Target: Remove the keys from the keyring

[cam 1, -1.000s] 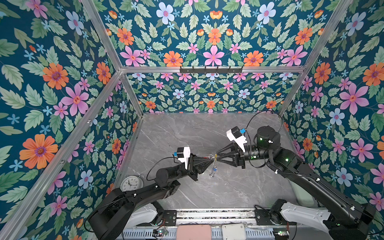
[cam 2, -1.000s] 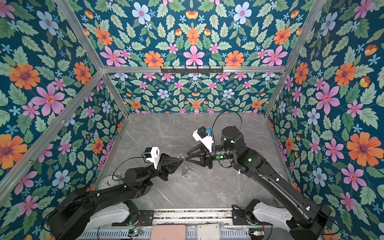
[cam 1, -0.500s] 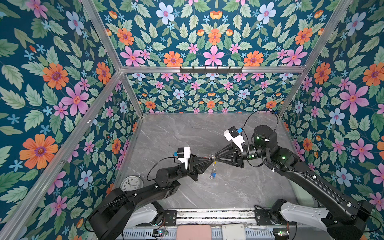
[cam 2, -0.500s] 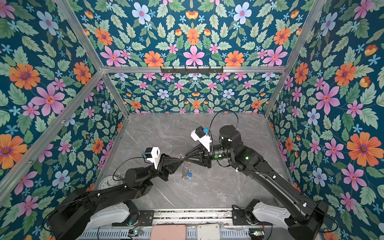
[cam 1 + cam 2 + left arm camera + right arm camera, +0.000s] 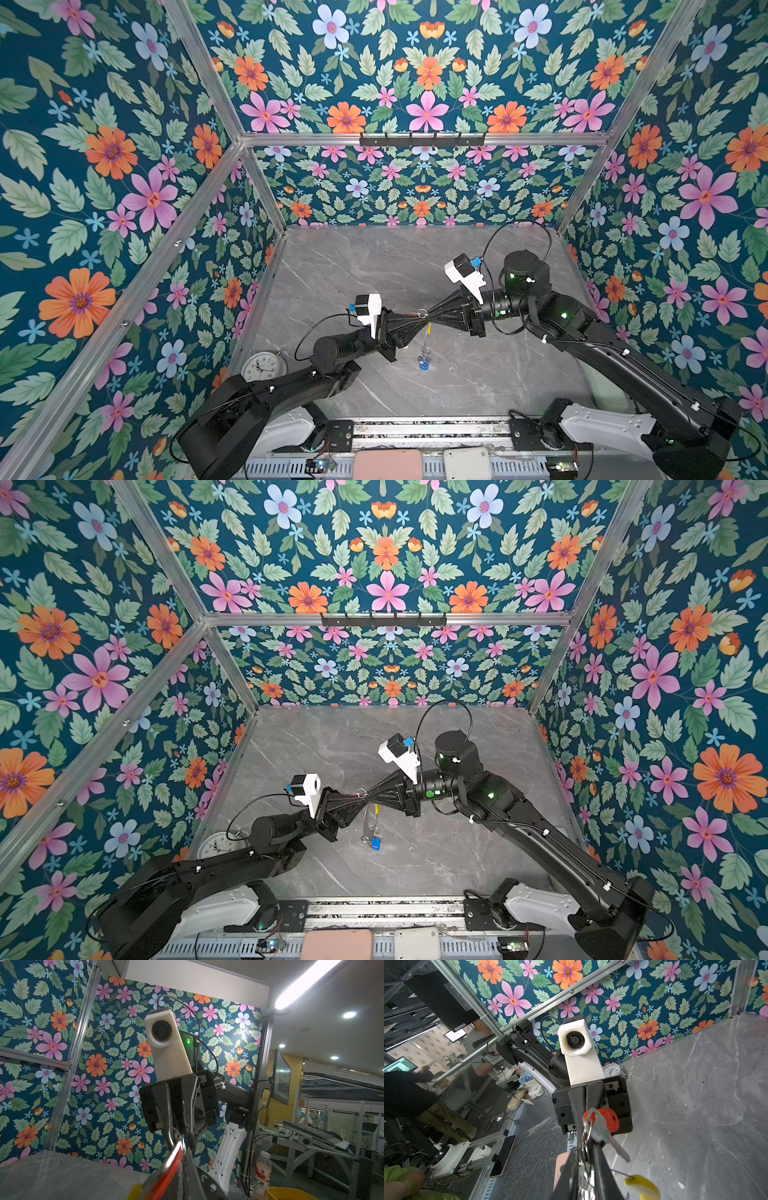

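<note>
red key is pinched by left gripper | small silver loop is flanked by right gripper, grip cannot be told | loop best held still, key wound out

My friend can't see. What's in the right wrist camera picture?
The left gripper pinches a red-tagged key over a grey marble table. The key's small silver ring sits between the dark fingers of the right gripper, near the keyring's yellow part.

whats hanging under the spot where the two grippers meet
The keyring hangs there, yellow segment near the top, blue key at its bottom, over the grey table. Whether the key touches the table is unclear.
</note>
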`<act>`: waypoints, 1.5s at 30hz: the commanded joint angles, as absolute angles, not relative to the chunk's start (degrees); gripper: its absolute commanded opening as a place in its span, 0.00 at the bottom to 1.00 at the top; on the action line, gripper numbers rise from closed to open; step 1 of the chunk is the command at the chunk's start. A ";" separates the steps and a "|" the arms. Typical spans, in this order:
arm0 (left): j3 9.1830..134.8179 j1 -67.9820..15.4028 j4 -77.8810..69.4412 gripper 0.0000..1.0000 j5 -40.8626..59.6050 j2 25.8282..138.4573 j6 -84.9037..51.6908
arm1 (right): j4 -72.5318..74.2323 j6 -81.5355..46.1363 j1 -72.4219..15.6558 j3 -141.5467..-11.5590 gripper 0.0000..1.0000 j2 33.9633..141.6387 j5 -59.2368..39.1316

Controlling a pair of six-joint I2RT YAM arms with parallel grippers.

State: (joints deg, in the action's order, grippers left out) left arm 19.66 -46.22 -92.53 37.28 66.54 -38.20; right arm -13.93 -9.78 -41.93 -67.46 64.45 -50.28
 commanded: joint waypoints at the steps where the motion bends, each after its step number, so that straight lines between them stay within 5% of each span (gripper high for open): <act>1: 19.60 -46.19 -94.31 0.00 36.94 66.34 -37.94 | -13.97 -8.85 -42.01 -67.42 0.14 64.16 -49.52; 9: 19.67 -46.14 -94.37 0.00 36.81 66.42 -37.95 | -14.16 -8.64 -42.06 -66.94 0.00 63.92 -48.91; 16: 19.08 -46.16 -93.21 0.00 35.24 65.93 -38.80 | -16.46 -6.98 -41.97 -66.88 0.00 62.29 -45.47; 21: 17.22 -46.22 -89.58 0.43 31.78 63.95 -40.76 | -19.75 -5.48 -42.01 -66.88 0.00 59.67 -38.26; 24: 15.45 -46.17 -87.76 0.54 31.33 62.27 -42.07 | -22.34 -4.95 -42.03 -67.03 0.00 58.49 -33.21; 36: 18.26 -46.14 -52.58 0.63 32.48 43.78 -35.96 | -27.75 -2.52 -42.07 -64.93 0.00 55.51 -24.55; 41: 25.21 -46.14 -37.58 0.67 32.95 44.40 -35.33 | -27.98 -1.43 -42.00 -63.38 0.00 55.46 -25.20; 45: 30.02 -46.15 -31.49 0.58 36.97 48.70 -36.50 | -28.01 -0.01 -42.09 -62.78 0.00 55.69 -28.31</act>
